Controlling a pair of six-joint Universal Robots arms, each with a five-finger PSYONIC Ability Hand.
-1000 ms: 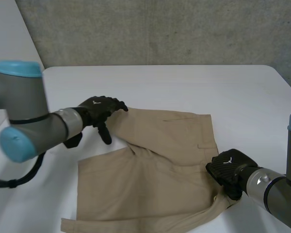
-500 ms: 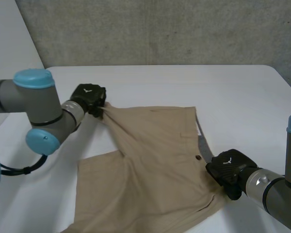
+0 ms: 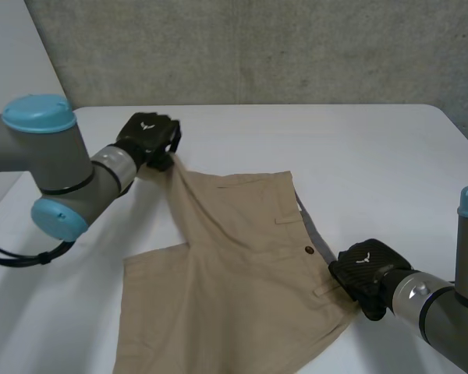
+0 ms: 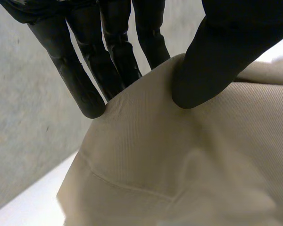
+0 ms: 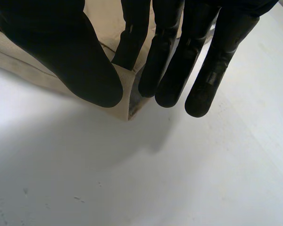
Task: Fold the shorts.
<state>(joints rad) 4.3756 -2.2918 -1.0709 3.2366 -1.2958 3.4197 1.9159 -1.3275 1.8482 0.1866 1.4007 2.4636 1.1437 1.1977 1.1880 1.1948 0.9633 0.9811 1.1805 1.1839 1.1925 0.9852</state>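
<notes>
Tan shorts lie partly lifted on the white table. At their far left corner my left hand pinches the cloth and holds it above the table; in the left wrist view the thumb presses the shorts against the fingers. My right hand grips the near right corner by the waistband, low over the table. Its own view has the thumb and fingers closed on that corner of the shorts. A button and the open fly face up along the right edge.
A grey concrete wall stands behind the table. Bare white tabletop lies to the right of and behind the shorts; the table's left edge runs near my left arm.
My left hand closed on the far left corner and lifted it up and back. The shorts' upper part was drawn leftward and the cloth stretched; my right hand kept its grip.
</notes>
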